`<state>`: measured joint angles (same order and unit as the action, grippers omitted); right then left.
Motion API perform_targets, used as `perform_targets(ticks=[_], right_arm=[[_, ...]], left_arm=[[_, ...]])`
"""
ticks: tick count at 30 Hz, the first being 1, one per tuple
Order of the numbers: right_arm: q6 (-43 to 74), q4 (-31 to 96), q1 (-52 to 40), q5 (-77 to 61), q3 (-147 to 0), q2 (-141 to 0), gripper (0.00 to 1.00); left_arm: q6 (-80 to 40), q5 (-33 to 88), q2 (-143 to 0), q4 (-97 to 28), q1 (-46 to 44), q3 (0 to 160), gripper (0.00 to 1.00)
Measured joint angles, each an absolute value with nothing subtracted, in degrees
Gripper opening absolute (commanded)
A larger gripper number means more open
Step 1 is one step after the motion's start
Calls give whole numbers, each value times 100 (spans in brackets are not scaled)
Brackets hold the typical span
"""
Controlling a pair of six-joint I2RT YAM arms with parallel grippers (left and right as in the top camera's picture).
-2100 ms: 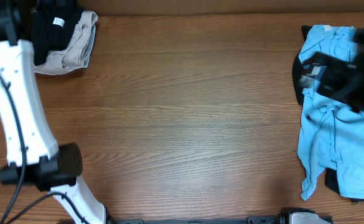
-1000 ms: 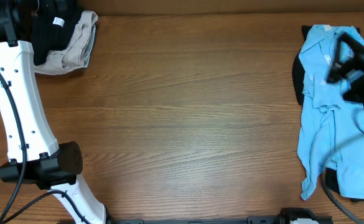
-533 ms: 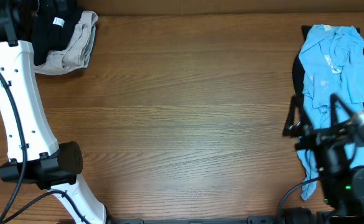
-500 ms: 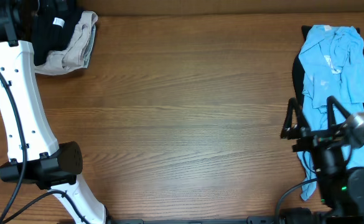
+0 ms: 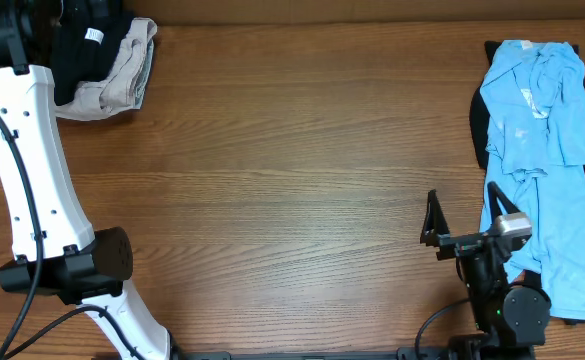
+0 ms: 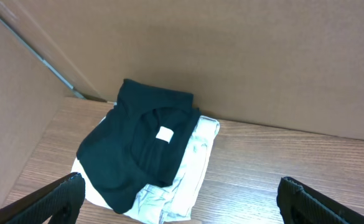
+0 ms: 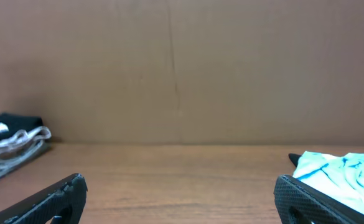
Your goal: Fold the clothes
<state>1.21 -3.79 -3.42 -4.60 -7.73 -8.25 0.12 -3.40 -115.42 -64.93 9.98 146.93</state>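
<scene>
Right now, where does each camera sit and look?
Overhead: above the table, looking straight down; white left arm, right tool.
Left wrist: high, tilted down at the black top on the beige one; left tool tips.
Right wrist: low, level toward the back wall and blue shirt; own tips.
Shared: all see that stack.

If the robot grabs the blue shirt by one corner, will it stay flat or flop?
Probably flop: the light blue shirt lies crumpled and wrinkled, so it looks soft. It likely won't roll, since it sprawls flat.
</scene>
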Motion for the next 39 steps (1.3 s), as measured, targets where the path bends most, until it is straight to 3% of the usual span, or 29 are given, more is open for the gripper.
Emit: perform_targets(ticks=[10, 15, 20, 39], right_arm=[[-130, -386, -342, -447, -106, -217, 100], [-132, -403, -342, -537, -106, -121, 100], [-132, 421, -342, -582, -106, -104, 100], [-134, 429, -342, -580, -106, -99, 100]], left_arm=[[12, -340, -11542, -6493, 998, 14693, 100], [12, -340, -11542, -6493, 998, 14693, 100], [12, -340, -11542, -6490, 998, 14693, 100], [12, -340, -11542, -6493, 998, 14693, 100]])
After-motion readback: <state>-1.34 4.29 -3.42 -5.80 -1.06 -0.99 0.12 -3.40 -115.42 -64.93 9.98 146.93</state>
